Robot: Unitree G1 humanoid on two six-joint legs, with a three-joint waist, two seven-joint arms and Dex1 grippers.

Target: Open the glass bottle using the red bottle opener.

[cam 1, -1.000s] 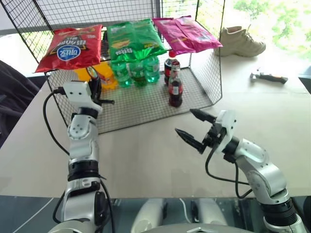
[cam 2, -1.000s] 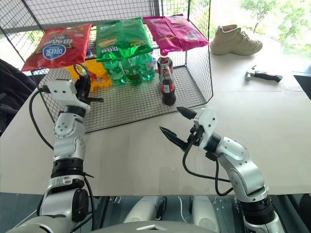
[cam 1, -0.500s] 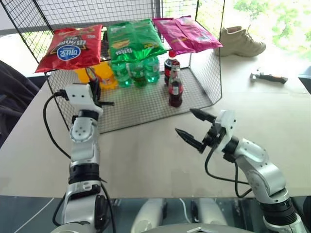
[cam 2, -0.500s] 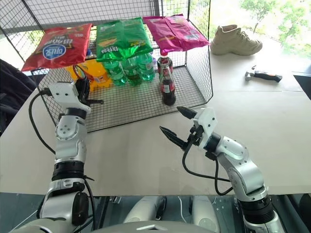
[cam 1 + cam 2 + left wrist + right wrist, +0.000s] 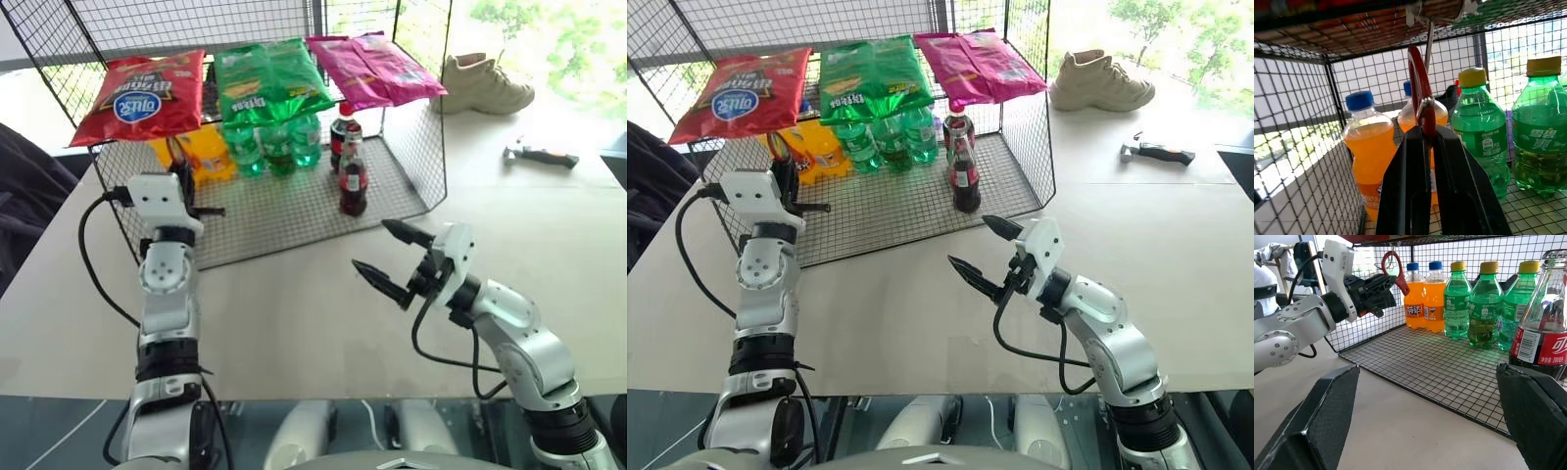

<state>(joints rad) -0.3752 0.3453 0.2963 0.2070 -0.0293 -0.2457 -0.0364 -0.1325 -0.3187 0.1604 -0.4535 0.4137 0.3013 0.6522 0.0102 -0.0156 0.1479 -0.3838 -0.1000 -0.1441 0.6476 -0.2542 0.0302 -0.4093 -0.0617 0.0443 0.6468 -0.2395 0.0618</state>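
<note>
L tool (image 5: 1425, 142) is clamped shut on the handle of the flat red bottle opener with an oval ring head (image 5: 1420, 88) — the ring stands up above the two black fingers (image 5: 1405, 186), hooked on a thin metal hook (image 5: 1429, 41) under the wire shelf (image 5: 1352, 29). In the right wrist view the opener (image 5: 1396, 269) hangs at the front left corner of the black wire-mesh rack (image 5: 294, 211), just in front of the orange-drink bottles with blue caps (image 5: 1422, 293).

R tool (image 5: 392, 259) is wide open, nothing betw. its black fingers (image 5: 377, 279), held above the pale table (image 5: 294, 313) in front of the rack, well apart from the L tool.

The small slim clear-glass cola bottle with dark drink and red label (image 5: 353, 176) stands upright on the rack's mesh floor near its front right side, just in front of a fatter plastic cola bottle with a red cap (image 5: 343, 132); nothing grips it. Green plastic bottles with yellow caps (image 5: 269, 147) stand in a row to its left.

On top of the rack lie three snack bags — red (image 5: 142, 93), green (image 5: 269, 78), pink (image 5: 372, 69). Further back on the table, right side: a beige shoe (image 5: 485, 83) and a hammer w. a dark handle (image 5: 541, 154).
</note>
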